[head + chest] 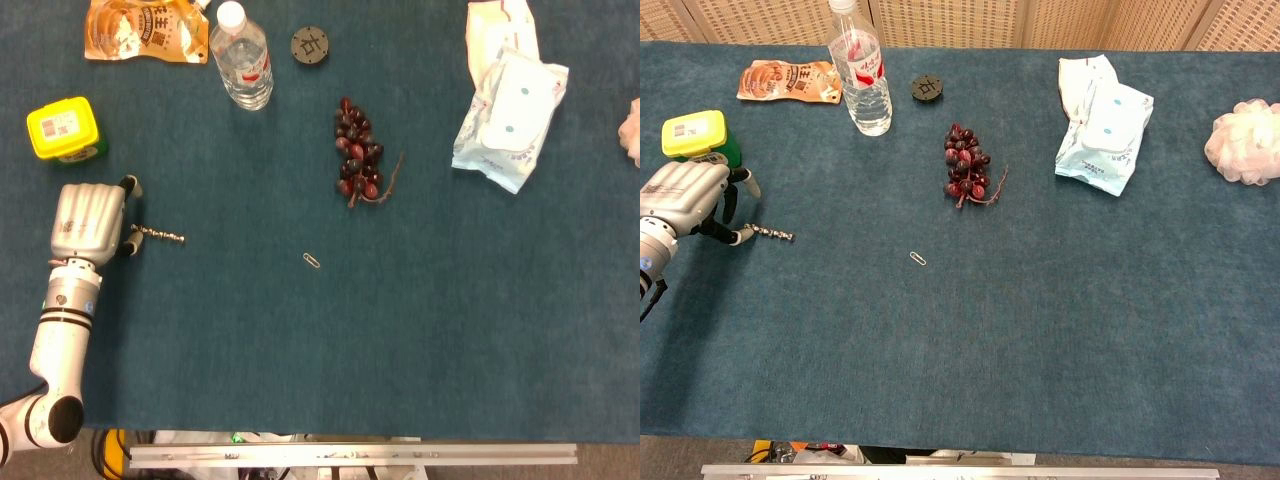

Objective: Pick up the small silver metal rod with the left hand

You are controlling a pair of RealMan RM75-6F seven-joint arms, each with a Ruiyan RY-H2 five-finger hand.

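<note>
The small silver metal rod (160, 236) is a thin beaded stick lying nearly level over the blue cloth at the far left, also seen in the chest view (772, 234). My left hand (88, 220) (688, 195) is just left of it, fingers curled, and touches the rod's left end with one fingertip. The rest of the rod sticks out to the right. Whether it is clear of the cloth I cannot tell. My right hand shows in neither view.
A yellow-lidded green jar (64, 128) stands close behind the left hand. Farther back are a snack bag (145, 30), a water bottle (242, 62) and a black disc (310, 45). Grapes (358, 160), a paper clip (312, 260) and wipes packs (510, 120) lie to the right.
</note>
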